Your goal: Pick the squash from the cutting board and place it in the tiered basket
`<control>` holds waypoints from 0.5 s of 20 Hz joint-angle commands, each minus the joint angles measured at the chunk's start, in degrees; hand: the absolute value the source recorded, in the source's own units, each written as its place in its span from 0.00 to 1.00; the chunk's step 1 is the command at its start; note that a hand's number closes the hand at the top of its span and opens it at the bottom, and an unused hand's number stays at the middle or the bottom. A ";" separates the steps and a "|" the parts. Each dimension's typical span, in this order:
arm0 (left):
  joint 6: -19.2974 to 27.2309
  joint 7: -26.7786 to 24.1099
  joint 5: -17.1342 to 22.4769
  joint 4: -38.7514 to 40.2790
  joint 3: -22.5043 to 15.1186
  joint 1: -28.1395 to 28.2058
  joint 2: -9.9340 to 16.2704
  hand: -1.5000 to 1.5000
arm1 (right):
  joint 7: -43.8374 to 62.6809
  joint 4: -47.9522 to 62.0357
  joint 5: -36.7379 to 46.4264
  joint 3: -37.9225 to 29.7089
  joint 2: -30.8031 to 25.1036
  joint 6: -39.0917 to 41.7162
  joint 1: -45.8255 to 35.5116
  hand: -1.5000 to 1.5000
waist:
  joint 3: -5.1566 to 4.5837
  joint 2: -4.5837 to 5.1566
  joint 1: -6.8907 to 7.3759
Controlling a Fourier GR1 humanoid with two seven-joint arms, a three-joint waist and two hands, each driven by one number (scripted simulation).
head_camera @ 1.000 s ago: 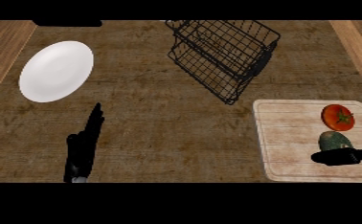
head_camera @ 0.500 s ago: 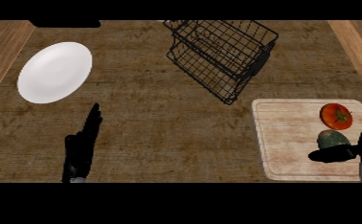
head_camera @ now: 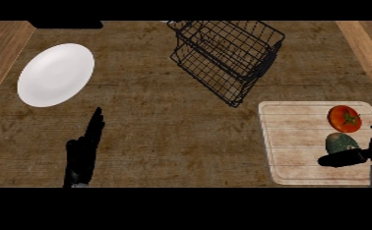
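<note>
A dark green squash (head_camera: 338,142) lies on the pale wooden cutting board (head_camera: 298,145) at the right, just below a red tomato (head_camera: 344,118). Only part of my right hand (head_camera: 343,158) shows at the right edge: a black finger or thumb reaching left, right under the squash and about touching it. Whether it grips the squash is not visible. The black wire tiered basket (head_camera: 227,53) stands at the top centre, apart from both hands. My left hand (head_camera: 83,150) rests open at the lower left, fingers straight and pointing up.
A white plate (head_camera: 55,74) lies at the upper left. Lighter wood strips (head_camera: 13,42) border the counter at both sides. A dark object (head_camera: 65,24) sits at the top left edge.
My right hand has stayed in about the same place beside the squash. The squash, tomato, basket and left hand have barely moved.
</note>
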 commanded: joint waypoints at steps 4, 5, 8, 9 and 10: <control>0.09 5.12 -0.98 -3.18 -0.49 -0.79 -0.59 0.50 | 7.72 2.74 3.28 -0.35 4.25 1.20 -2.44 0.00 | -0.02 0.06 0.13; -1.22 2.27 -0.53 -1.83 1.29 0.17 0.90 0.50 | 4.82 1.43 3.36 -0.70 5.15 0.18 1.37 0.00 | -0.03 0.03 -0.09; -0.34 -0.48 -1.72 2.83 0.47 -0.94 -1.82 0.50 | -5.21 15.75 2.91 -5.60 2.85 -0.62 -4.86 1.00 | 0.00 0.21 0.20; -1.92 0.78 -0.14 -0.25 2.43 0.19 -0.30 0.50 | 1.46 5.01 6.49 -1.72 6.38 -0.67 -0.46 1.00 | -0.03 0.03 -0.09; -2.68 -2.27 -0.43 6.73 3.72 -3.86 -1.20 0.50 | -3.67 11.17 6.16 -3.39 5.65 -0.90 -2.92 1.00 | -0.03 0.11 -0.11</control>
